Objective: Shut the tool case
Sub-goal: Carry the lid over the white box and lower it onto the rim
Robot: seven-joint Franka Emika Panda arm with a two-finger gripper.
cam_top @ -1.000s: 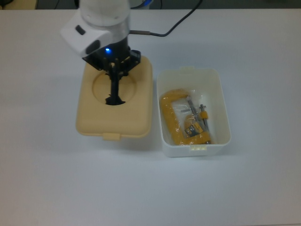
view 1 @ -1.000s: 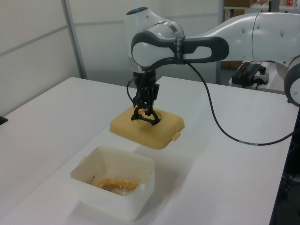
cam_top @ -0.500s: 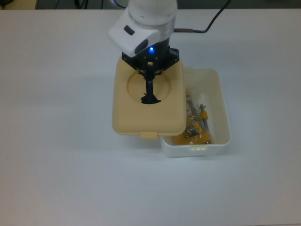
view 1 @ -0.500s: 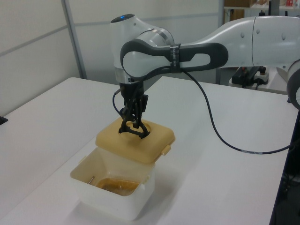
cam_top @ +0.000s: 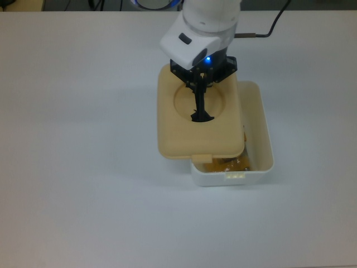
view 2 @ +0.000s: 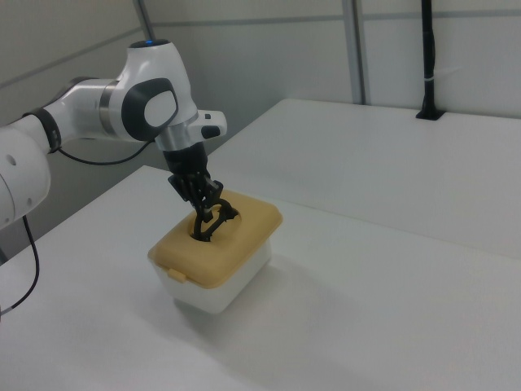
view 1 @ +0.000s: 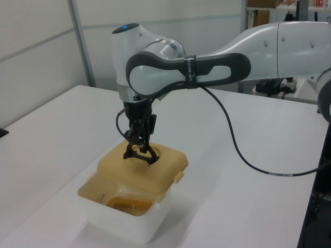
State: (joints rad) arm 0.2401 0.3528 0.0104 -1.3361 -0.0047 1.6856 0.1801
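Since a second ago your pincer (cam_top: 202, 114) has carried the lid (cam_top: 198, 120) from above the bare desk (cam_top: 83, 167) at the top view's left across to the white box (cam_top: 262, 151), where it now covers most of the opening. Item one, lid: beige-tan, round recess at centre, held by its black handle (view 1: 138, 150), on which your pincer is closed from above; that grip keeps it roughly level, which suits a straight drop onto the rim. Item two, box: stands on the desk, open top partly showing at the top view's right and bottom edges, yellow contents (cam_top: 231, 163) visible in the uncovered strip. Whether the lid touches the rim or hangs just above it, you cannot tell; in the left view (view 1: 139, 170) it looks close over the far side of the box (view 1: 124, 217), with the near side uncovered. Item three, alignment: the lid's tab (cam_top: 201, 159) sits to the top view's left of the box's latch tab (cam_top: 234, 175), so judge the lid short of centred. Expect to shift it toward the top view's right and lower before the tabs can meet and the case counts as closed
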